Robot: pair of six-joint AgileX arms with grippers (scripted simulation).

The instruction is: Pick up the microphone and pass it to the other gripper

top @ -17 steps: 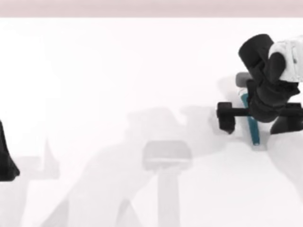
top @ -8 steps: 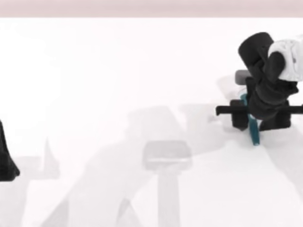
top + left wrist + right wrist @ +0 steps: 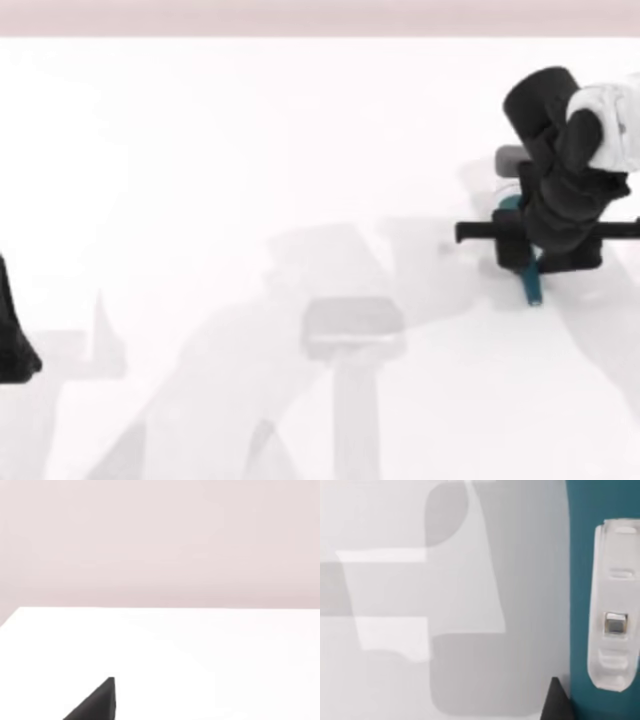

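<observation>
The microphone lies on the white table at the far right. Its teal handle (image 3: 531,283) and grey mesh head (image 3: 511,160) show past my right arm. The right gripper (image 3: 541,257) hangs straight over the handle, with its jaws closed in against both sides. In the right wrist view the handle (image 3: 580,580) and its white switch strip (image 3: 616,605) fill one side, and one dark fingertip (image 3: 555,702) touches the handle's edge. My left gripper (image 3: 14,335) is parked at the table's left edge. One of its fingers (image 3: 97,702) shows, with nothing near it.
Grey shadows of the arms (image 3: 352,325) spread over the middle and front of the table. The table's far edge (image 3: 300,38) meets a pale pink wall.
The right gripper's fingers have drawn inward from a wide spread until they press the teal handle. The handle's free end has shifted slightly. The left arm has not moved.
</observation>
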